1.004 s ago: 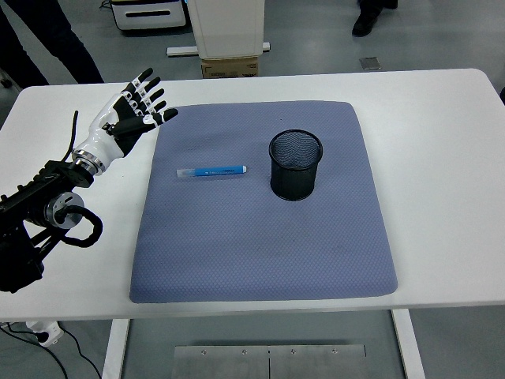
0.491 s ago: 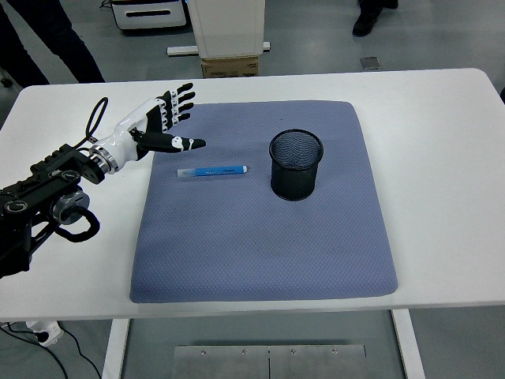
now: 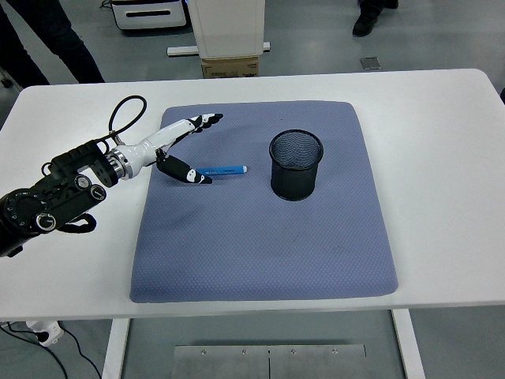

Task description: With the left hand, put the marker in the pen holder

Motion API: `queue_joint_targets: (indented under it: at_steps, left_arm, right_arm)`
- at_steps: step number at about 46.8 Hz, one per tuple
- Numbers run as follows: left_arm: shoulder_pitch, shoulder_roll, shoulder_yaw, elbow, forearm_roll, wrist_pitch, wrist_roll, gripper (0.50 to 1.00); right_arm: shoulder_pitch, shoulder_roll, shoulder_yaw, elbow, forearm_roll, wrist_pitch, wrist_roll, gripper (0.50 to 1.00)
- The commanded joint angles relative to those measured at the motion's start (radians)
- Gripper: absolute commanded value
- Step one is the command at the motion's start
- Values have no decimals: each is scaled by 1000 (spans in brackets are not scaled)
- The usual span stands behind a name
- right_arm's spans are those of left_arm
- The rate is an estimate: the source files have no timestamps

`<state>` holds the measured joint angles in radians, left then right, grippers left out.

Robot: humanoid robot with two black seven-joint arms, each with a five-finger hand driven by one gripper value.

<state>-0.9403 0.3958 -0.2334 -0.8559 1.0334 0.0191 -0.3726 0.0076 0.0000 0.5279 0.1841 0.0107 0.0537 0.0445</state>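
Grey floor (image 3: pixel 316 31) beyond the white table (image 3: pixel 442 142), with a white cabinet (image 3: pixel 229 28) on a cardboard box (image 3: pixel 230 68).

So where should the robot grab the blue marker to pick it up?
Probably around the middle of the marker, coming down from above. It lies flat on the blue mat, pointing left to right, so fingers should pinch across its thin sides. The left hand is already open over its left end.
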Motion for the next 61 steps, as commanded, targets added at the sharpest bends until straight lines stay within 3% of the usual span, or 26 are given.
queue_joint_targets:
  at_steps: [1, 13, 23, 33, 40, 47, 58, 59, 61]
  left_arm:
    - [-9, 0, 22, 0, 14, 1, 0, 1000]
    - [-49, 0, 85, 1, 37, 9, 3, 1000]
    - [-51, -9, 98, 1, 160, 58, 9, 1000]
    - [-49, -32, 101, 3, 165, 76, 17, 1000]
    - [-49, -35, 117, 5, 168, 114, 67, 1000]
    - [-51, -35, 124, 5, 168, 121, 72, 1000]
    - [-51, -46, 138, 6, 168, 121, 73, 912]
    - [-52, -48, 138, 6, 168, 117, 73, 874]
    - [-55, -46, 138, 6, 168, 113, 73, 848]
  right_arm:
    - [0, 0, 0, 0, 0, 0, 0, 1000]
    - [0, 0, 0, 0, 0, 0, 0, 1000]
    - [0, 0, 0, 0, 2, 0, 0, 1000]
    - [0, 0, 1, 0, 0, 0, 0, 1000]
    - [0, 0, 0, 0, 0, 0, 0, 1000]
    - [0, 0, 0, 0, 2, 0, 0, 1000]
    - [0, 0, 0, 0, 0, 0, 0, 1000]
    - [0, 0, 0, 0, 0, 0, 0, 1000]
    - [0, 0, 0, 0, 0, 0, 0, 1000]
